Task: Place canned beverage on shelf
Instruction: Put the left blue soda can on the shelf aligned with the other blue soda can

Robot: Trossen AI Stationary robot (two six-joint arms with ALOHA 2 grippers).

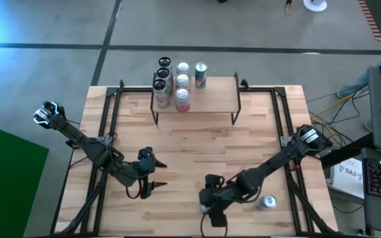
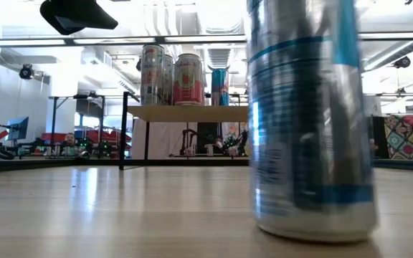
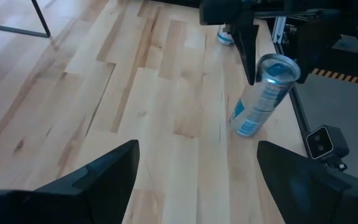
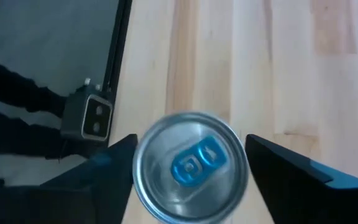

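Upright blue-silver can [image 4: 191,167] on table

The high view looks straight down on the whole table [image 1: 197,142] from well above, the shelf [image 1: 197,99] at its far edge. The low view sits at tabletop height near the front edge, facing level toward the shelf [image 2: 186,113]; a blue-and-silver can [image 2: 310,118] stands very close to its lens and fills much of the picture. The left wrist view looks obliquely down across the boards, seeing the same can [image 3: 263,93] from the side and a little above. The right wrist view hangs directly over that can [image 4: 191,167], facing down on its lid. All four views share the can [image 1: 212,210] and the wood around it.
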